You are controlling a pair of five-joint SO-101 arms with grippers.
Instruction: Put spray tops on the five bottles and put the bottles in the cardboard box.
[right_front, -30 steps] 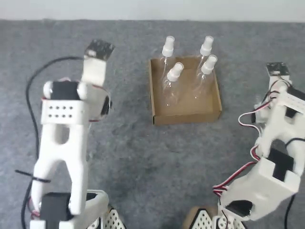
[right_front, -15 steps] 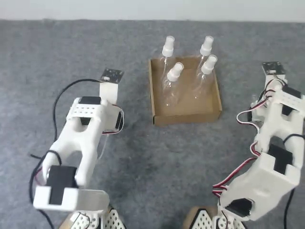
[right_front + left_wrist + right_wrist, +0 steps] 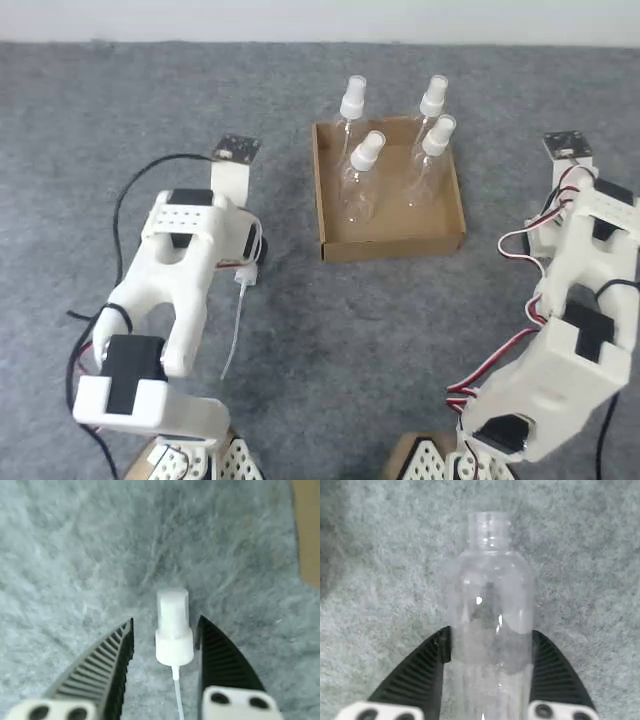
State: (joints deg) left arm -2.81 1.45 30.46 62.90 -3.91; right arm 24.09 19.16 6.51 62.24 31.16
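Presently, four capped bottles (image 3: 365,170) are seen in the box (image 3: 395,243) upper-centre, one spray top (image 3: 174,630) is loosely straddled by the part-spread left gripper (image 3: 166,624), and one uncapped bottle (image 3: 490,605) is clamped by the right gripper (image 3: 491,636).

High view down over cardboard box (image 3: 395,243), wrist views close

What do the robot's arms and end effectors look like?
The left arm and right arm are blocky white shells around black motors. A black cable loops off the left; red, white and black wires run along the right. The left end effector and right end effector have black ribbed fingers on white mounts.
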